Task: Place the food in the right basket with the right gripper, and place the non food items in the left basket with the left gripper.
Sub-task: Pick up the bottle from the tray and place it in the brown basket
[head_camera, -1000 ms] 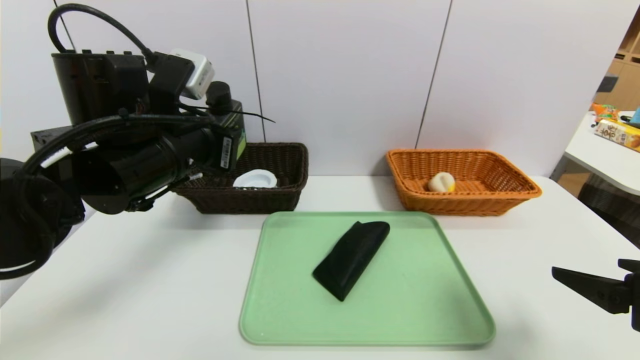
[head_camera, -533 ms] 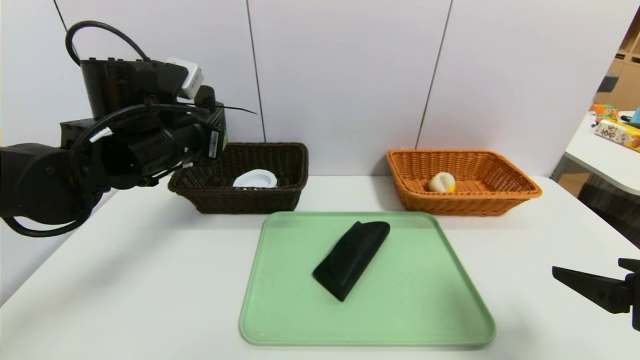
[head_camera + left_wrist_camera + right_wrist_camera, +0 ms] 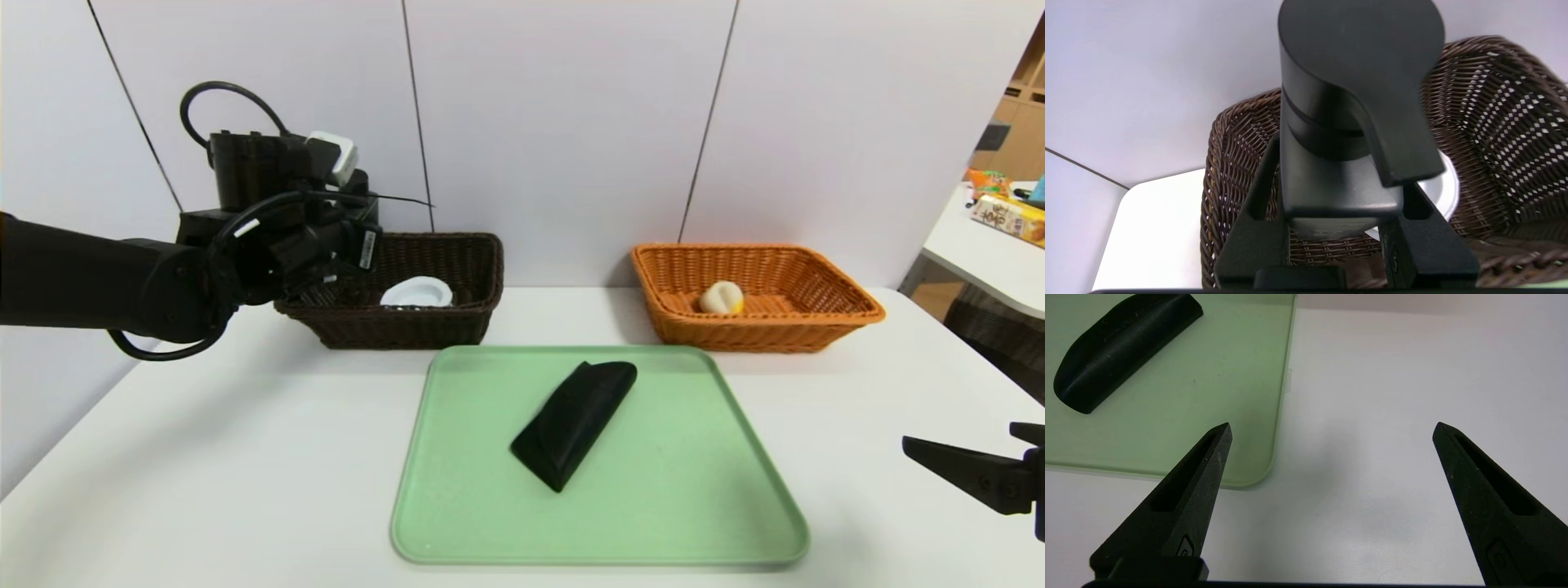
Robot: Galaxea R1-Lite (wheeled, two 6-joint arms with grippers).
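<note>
My left gripper [image 3: 353, 245] [image 3: 1339, 196] is shut on the dark green square bottle [image 3: 365, 239] [image 3: 1331, 179], holding it over the left end of the dark brown left basket [image 3: 457, 318] [image 3: 1494, 122]. The bottle's black cap [image 3: 1355, 61] points up. The white roll [image 3: 416, 291] [image 3: 1444, 185] lies inside that basket. The black wedge block [image 3: 575, 420] [image 3: 1118, 347] lies on the green tray [image 3: 694, 490] [image 3: 1208, 396]. The bun [image 3: 721, 297] sits in the orange right basket [image 3: 784, 331]. My right gripper [image 3: 980, 478] [image 3: 1331, 428] rests open and empty above the table, right of the tray.
The tray lies mid-table in front of both baskets, which stand against the back wall. A second table [image 3: 988, 253] with boxes stands at the far right.
My left arm has carried the bottle away from the camera, lower and a little rightward, to the dark brown basket. The right arm has not moved.
</note>
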